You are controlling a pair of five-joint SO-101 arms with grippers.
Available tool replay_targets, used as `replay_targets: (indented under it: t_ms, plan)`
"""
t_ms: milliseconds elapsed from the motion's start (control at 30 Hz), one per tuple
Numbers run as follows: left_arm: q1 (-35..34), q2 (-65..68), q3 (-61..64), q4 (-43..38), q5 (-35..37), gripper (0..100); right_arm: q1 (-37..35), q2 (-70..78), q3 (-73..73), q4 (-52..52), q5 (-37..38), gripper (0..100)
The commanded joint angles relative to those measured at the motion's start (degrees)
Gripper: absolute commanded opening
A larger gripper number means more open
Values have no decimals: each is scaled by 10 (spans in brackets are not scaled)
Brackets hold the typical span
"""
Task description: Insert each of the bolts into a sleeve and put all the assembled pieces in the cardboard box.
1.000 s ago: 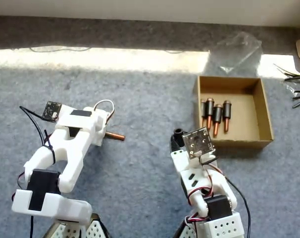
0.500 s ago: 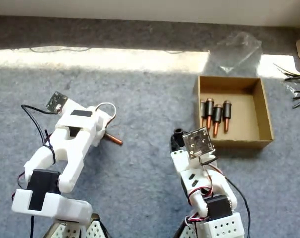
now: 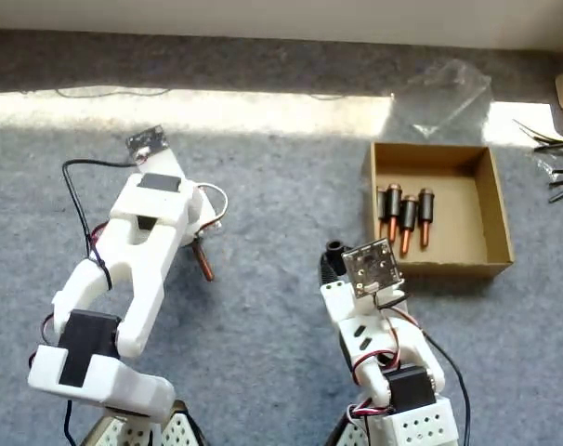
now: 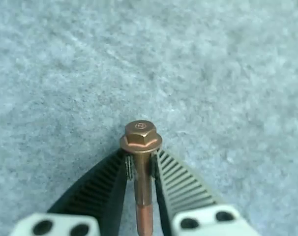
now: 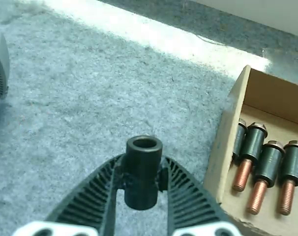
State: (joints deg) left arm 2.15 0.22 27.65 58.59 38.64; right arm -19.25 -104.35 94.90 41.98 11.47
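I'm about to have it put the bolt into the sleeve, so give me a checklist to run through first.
1. left gripper shut on bolt: ok.
2. right gripper shut on sleeve: ok.
3. sleeve bore unblocked: ok.
4. bolt lined up with the bore: not ok, they are far apart.
5. room left in box: ok.
6. bolt thread clean: cannot tell.

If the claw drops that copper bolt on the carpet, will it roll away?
Probably not far: the bolt has a flat-sided hex head and the carpet looks fuzzy. It looks like stiff metal, so likely heavy for its size.
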Motion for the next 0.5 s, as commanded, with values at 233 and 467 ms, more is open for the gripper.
replay_targets:
  t_ms: [233, 467]
  plan:
    - [25, -5, -61, 98, -84, 6, 7, -6, -3, -1, 6, 3]
    - [43, 74, -77, 97, -277, 5, 7, -6, -3, -1, 6, 3]
